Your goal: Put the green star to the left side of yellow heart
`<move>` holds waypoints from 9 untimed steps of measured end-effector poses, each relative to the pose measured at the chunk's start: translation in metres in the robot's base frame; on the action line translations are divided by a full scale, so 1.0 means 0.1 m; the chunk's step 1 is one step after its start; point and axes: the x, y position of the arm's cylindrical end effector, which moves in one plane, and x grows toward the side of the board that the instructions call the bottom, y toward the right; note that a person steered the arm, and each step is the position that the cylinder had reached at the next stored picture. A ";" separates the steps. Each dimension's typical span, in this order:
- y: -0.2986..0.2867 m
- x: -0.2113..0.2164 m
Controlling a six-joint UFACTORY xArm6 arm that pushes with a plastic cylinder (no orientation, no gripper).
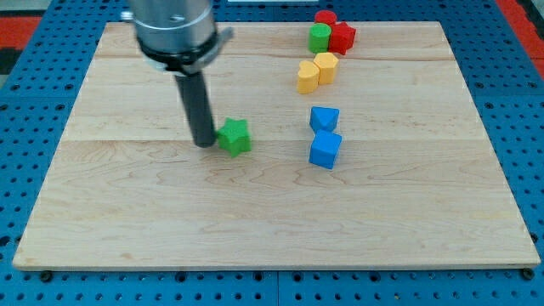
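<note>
**Tip at the green star's left, yellow heart far to the right**

My tip (205, 143) stands just beside the green star (235, 137), on its left, touching or nearly so; I cannot tell which. There are no fingers on this arm, only the rod, so nothing is held and the only contact is a push.

The green star sits left of centre on the wooden surface (127, 212). The yellow heart (308, 76) lies farther back and to the right, touching a second yellow block (326, 67). Beyond them is a cluster of a green block (320, 36) and two red blocks (341, 36). Two blue blocks (325, 136) stand to the star's right, well apart from it.

The star looks small, light and rigid, so it should slide easily on the smooth wood. Its points may make it spin if pushed off-centre. I judge the best contact is on its near-left side, aimed through its middle, driving it far and right towards the open spot left of the heart.
</note>
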 end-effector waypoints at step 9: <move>0.82 -1.19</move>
